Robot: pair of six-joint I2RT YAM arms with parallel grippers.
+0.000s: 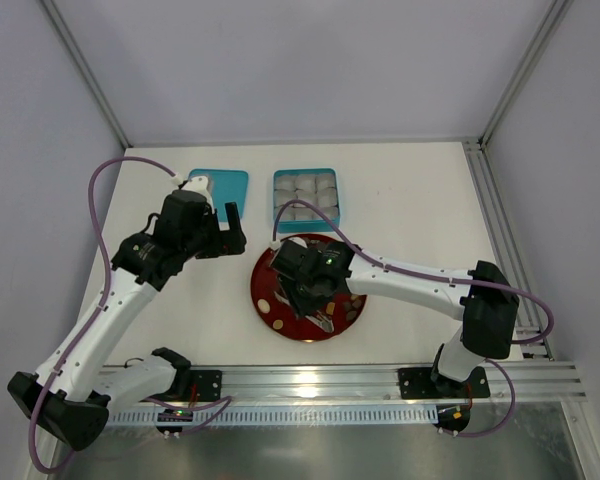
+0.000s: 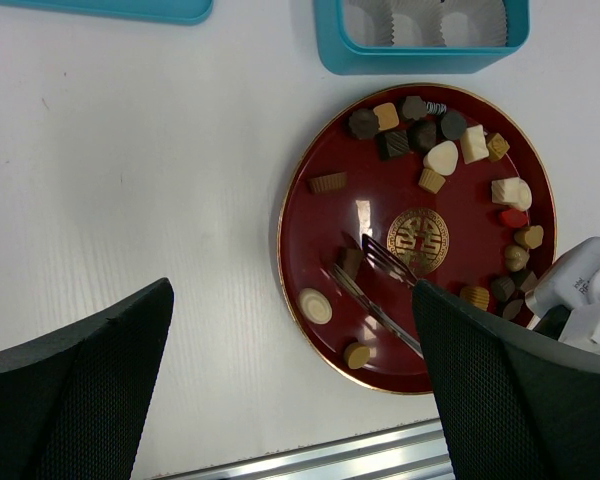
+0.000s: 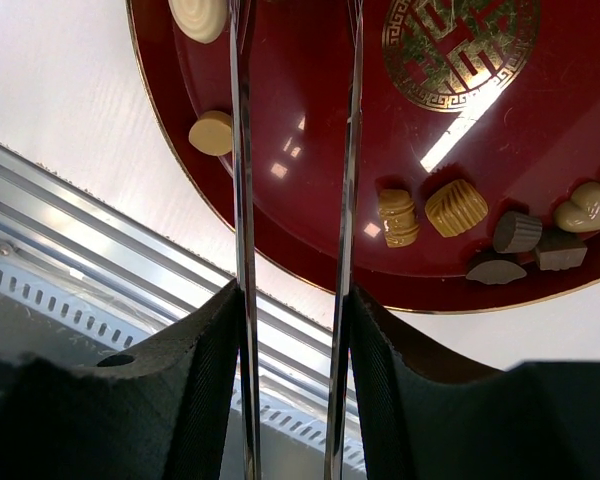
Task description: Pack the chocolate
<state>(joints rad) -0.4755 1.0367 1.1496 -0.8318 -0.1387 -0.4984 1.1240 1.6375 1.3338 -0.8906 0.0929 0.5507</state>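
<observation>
Main worry: the tongs (image 3: 242,200) are thin, slick metal and the chocolate (image 2: 440,157) pieces are tiny. An off-centre squeeze could flick one off the red plate (image 2: 320,230) onto the counter (image 2: 160,200), or drop it short of the teal box (image 2: 420,62). All the chocolate I can see sits on the plate.

The right end effector (image 3: 292,340) is clamped on the tongs, blades apart, reaching low over the plate's near side. The left end effector (image 1: 223,222) hovers wide open and empty beside the plate.
</observation>
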